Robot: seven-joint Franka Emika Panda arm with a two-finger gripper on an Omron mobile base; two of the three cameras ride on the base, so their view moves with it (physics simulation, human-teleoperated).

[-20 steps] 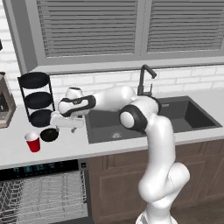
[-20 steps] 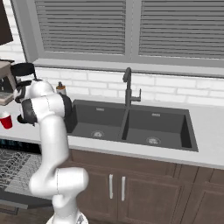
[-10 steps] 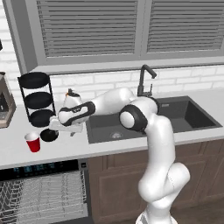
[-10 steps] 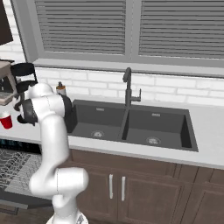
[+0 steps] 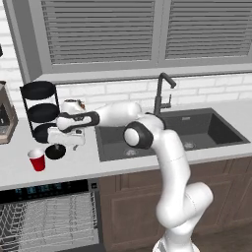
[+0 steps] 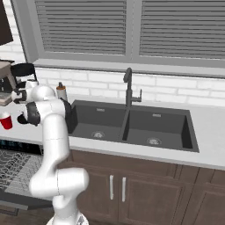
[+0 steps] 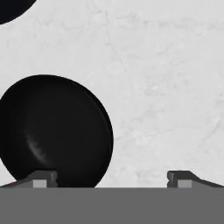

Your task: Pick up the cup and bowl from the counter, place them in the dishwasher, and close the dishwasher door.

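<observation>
Long light grey-white flat counter [image 5: 88, 165] with a black double sink, carrying 2 task items to the left of the basin. Below it, built-in dishwasher [image 5: 47, 216] with light grey wire racks showing, so seemingly open and ready to receive.

White jointed arm stretched left across the counter, its two-finger gripper [image 5: 63, 143] poised above the small shallow round black bowl [image 5: 55, 151]. Jaws spread wide, holding nothing. In the hand view, bowl [image 7: 54, 131] off-centre: 1 fingertip over its rim, the other over bare counter well clear of it.

Judged step: grasping the bowl. Best done by pinching the rim rather than spanning the whole bowl: settle 1 finger inside the wall and 1 outside, descend straight, then close gently. Shallow smooth wall likely to slip, so a firm seat low on the rim before lifting.

Small red tapered plastic-style cup [image 5: 37, 160] standing upright just beside the bowl, apart from it; worth keeping the outer finger clear to avoid tipping it.
</observation>
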